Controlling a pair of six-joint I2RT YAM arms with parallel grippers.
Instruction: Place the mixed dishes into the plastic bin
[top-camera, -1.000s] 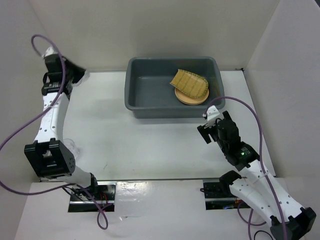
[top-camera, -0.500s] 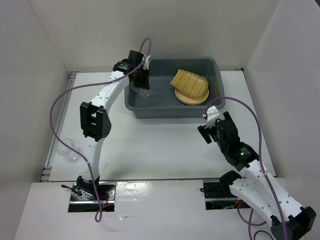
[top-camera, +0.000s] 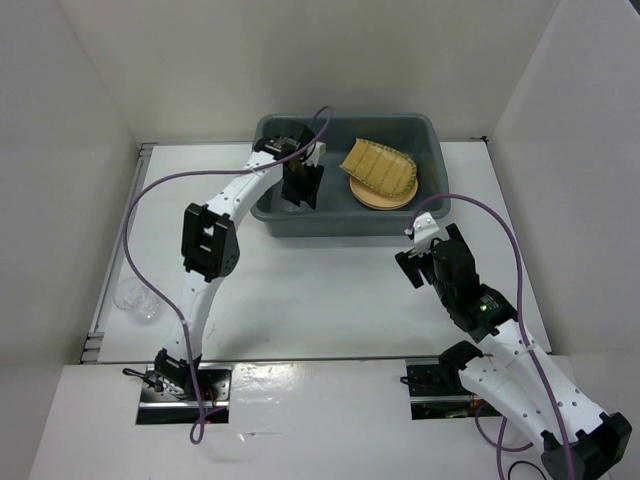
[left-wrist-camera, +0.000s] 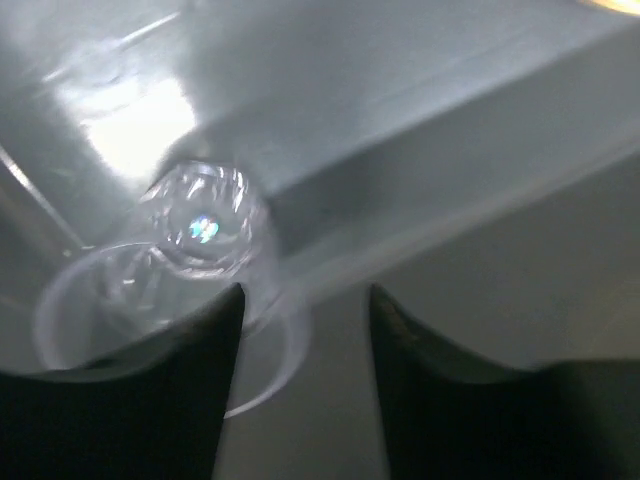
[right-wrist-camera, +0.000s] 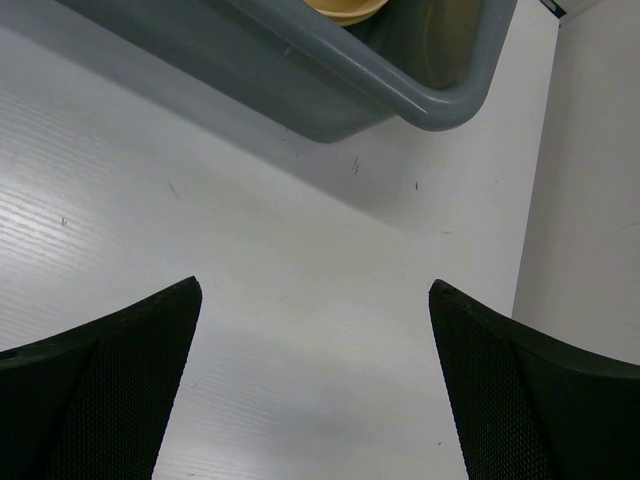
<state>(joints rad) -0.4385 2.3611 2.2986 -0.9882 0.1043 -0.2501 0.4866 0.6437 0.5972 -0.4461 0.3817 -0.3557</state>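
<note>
The grey plastic bin (top-camera: 345, 222) stands at the back middle of the table. In its right half the bamboo tray (top-camera: 379, 165) lies on a tan-orange plate (top-camera: 385, 200); I cannot tell a second plate apart. My left gripper (top-camera: 300, 193) reaches down into the bin's left part. In the left wrist view it (left-wrist-camera: 305, 295) is open, and a clear glass cup (left-wrist-camera: 200, 228) lies tilted on the bin floor (left-wrist-camera: 480, 260) against the left finger, its rim partly in the gap. My right gripper (top-camera: 413, 256) is open and empty over the table (right-wrist-camera: 300, 260), near the bin's right front corner (right-wrist-camera: 440, 105).
A second clear glass-like thing (top-camera: 135, 298) sits on the table at the far left edge. White walls close in the left, back and right. The left arm's purple cable (top-camera: 150, 200) loops above the table's left half.
My left arm has swung from the far back left corner over to the bin and lowered into its left part. The right arm has not moved.
</note>
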